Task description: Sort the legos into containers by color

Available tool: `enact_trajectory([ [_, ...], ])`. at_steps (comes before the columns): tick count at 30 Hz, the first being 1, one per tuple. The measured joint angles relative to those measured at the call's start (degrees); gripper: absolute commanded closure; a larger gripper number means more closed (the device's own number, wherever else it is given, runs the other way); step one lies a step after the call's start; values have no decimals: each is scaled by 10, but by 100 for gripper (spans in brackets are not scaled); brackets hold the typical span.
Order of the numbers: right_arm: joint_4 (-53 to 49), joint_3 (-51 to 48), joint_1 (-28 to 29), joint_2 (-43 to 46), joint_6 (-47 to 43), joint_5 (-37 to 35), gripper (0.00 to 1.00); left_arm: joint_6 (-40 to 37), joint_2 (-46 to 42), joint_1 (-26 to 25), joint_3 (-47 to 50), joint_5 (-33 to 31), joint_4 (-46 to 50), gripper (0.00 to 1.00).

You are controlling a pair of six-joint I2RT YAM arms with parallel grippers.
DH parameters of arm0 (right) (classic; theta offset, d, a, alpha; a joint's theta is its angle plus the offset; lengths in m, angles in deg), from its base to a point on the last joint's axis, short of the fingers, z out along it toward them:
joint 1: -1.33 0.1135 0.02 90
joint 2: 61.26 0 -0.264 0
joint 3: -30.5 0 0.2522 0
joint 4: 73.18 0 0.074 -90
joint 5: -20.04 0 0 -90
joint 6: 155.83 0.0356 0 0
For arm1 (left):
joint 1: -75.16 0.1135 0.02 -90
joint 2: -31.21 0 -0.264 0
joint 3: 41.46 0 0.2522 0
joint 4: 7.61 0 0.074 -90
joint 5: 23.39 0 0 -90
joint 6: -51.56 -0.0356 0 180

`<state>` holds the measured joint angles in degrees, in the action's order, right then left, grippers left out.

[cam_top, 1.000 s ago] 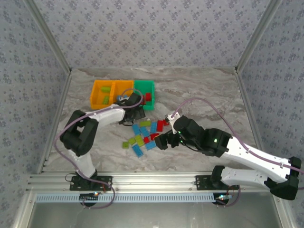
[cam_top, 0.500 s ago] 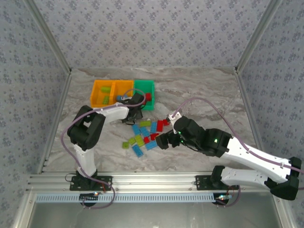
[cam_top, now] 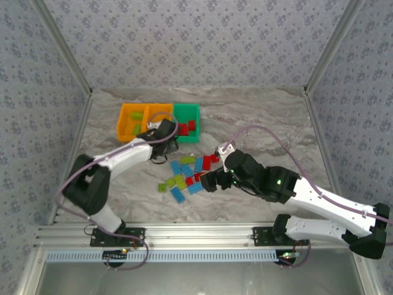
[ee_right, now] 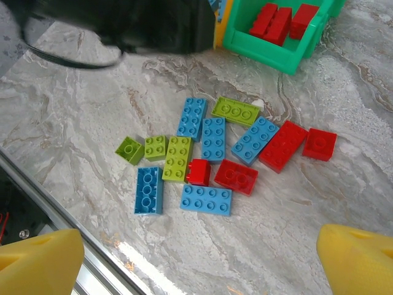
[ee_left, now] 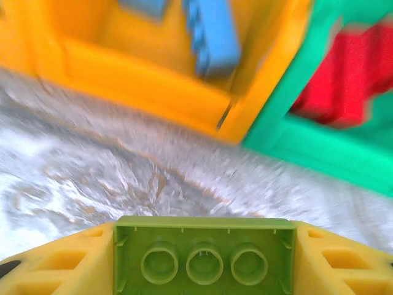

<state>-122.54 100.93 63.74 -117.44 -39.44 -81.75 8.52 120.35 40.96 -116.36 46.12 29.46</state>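
Observation:
My left gripper (ee_left: 202, 236) is shut on a lime green lego (ee_left: 204, 258), held underside up between its yellow fingers (ee_left: 55, 264). From above, the left gripper (cam_top: 161, 136) hovers just in front of the containers: two orange bins (cam_top: 123, 120) (cam_top: 159, 107) and a green bin (cam_top: 186, 107). Light blue legos (ee_left: 212, 31) lie in the nearer orange bin (ee_left: 141, 80), red ones (ee_right: 279, 21) in the green bin (ee_right: 264, 52). A pile of red, light blue and lime legos (ee_right: 209, 157) lies on the table. My right gripper (ee_right: 199, 264) hangs open above the pile's near side.
The left arm (ee_right: 135, 24) crosses the far left above the pile. The table's front rail (cam_top: 196, 233) runs in front of the right gripper. Patterned walls (cam_top: 196, 43) enclose the marble table on three sides.
The left gripper has closed on the lime lego and lifted it, its elbow swinging out left. The right arm has not moved.

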Motion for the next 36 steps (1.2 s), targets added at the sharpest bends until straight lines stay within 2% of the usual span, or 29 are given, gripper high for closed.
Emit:
enact_trajectory([
  [2, 0, 0, 0, -1, 0, 0, 0, -10, -45, 15, -1, -24, -6, 46],
  [5, 1, 0, 0, -3, 2, 0, 0, -27, -64, 75, -21, -48, -16, 46],
  [7, 2, 0, 0, -3, 3, 0, 0, -40, -40, 129, -51, -54, -23, 46],
  [11, 2, 0, 0, -3, 9, 0, 0, -57, 42, 202, -123, -45, -23, 43],
  [18, -1, -2, 0, 3, 18, -1, 0, -73, 149, 240, -222, 0, -2, 23],
  [25, -7, -3, 0, 16, 24, -13, 0, -73, 139, 241, -237, 26, 24, 18],
  [27, -6, -4, 0, 16, 24, -18, 0, -72, 106, 241, -217, 38, 26, 19],
  [30, -7, -7, -2, 11, 27, -30, 0, -70, 8, 228, -163, 56, 35, 19],
  [32, -6, -7, -10, -3, 30, -35, 0, -76, -79, 196, -123, 59, 35, 20],
  [36, 0, -9, -55, -61, 41, -25, 0, -140, -268, 51, -54, 77, 26, 19],
])
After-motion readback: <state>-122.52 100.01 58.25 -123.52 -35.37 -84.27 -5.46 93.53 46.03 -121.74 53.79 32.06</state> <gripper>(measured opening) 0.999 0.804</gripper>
